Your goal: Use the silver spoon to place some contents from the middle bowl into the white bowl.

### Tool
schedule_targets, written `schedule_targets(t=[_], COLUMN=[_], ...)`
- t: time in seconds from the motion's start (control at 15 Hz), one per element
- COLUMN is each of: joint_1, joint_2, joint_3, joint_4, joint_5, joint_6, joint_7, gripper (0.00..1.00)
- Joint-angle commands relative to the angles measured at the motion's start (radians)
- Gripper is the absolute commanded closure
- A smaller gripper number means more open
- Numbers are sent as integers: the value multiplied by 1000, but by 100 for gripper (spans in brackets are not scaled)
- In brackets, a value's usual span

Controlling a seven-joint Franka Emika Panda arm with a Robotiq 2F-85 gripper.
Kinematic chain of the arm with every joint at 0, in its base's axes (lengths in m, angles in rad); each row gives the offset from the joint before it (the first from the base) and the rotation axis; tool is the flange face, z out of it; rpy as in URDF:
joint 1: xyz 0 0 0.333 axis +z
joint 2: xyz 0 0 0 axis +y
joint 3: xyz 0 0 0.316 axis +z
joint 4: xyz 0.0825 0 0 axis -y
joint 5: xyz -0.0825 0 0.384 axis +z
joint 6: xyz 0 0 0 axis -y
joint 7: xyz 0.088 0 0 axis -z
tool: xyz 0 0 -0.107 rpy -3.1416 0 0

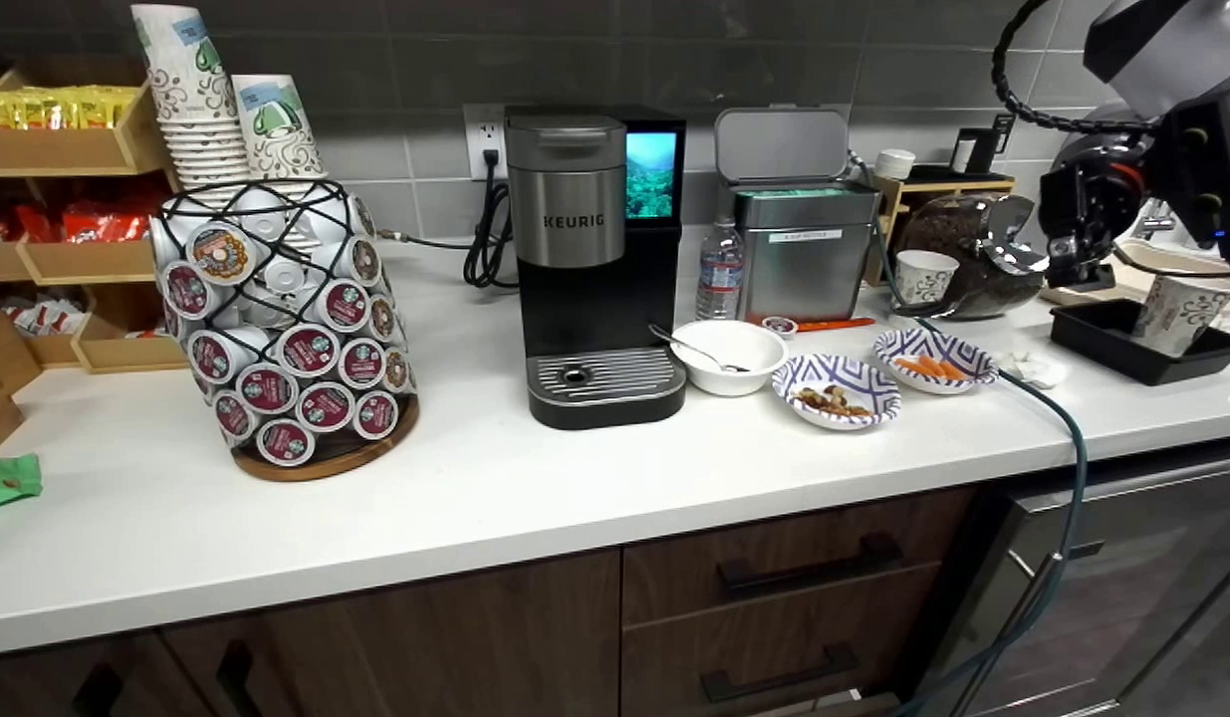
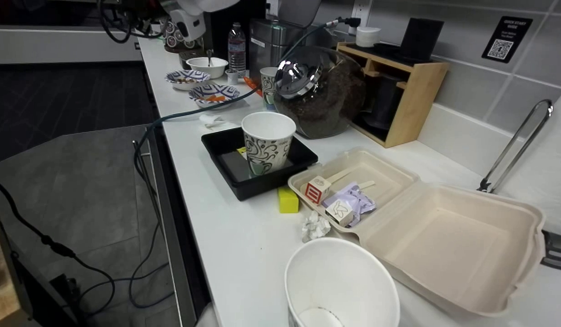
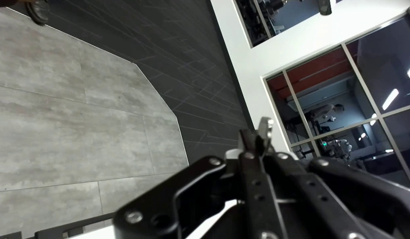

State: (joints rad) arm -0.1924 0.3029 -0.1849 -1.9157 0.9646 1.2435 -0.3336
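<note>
Silver, the spoon (image 1: 696, 351) is leaning in the white bowl (image 1: 722, 383); in an exterior view its long axis is running near right to far left, handle jutting over the rim. The middle bowl (image 1: 832, 371) is sitting just to the right. The end effector (image 3: 257, 136) is hanging closed.

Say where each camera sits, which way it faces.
In an exterior view: before the counter, facing coffee maker and wall; arm upper right.
In an exterior view: near the takeout box, looking along the counter; arm upper left.
Wrist view: behind the gripper, shown shut, facing floor and windows.
Both exterior views share the white bowl.
</note>
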Motion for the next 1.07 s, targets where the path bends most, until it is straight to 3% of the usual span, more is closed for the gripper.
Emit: schedule_targets(t=[0.0,0.53,1.0], joint_1=[-15,101,128], joint_2=[20,39,21], joint_3=[6,69,84], joint_4=[18,-4,-20], joint_5=[-2,-75,-156], joint_6=[0,385,614], joint_7=[1,61,203], gripper=[96,99,99])
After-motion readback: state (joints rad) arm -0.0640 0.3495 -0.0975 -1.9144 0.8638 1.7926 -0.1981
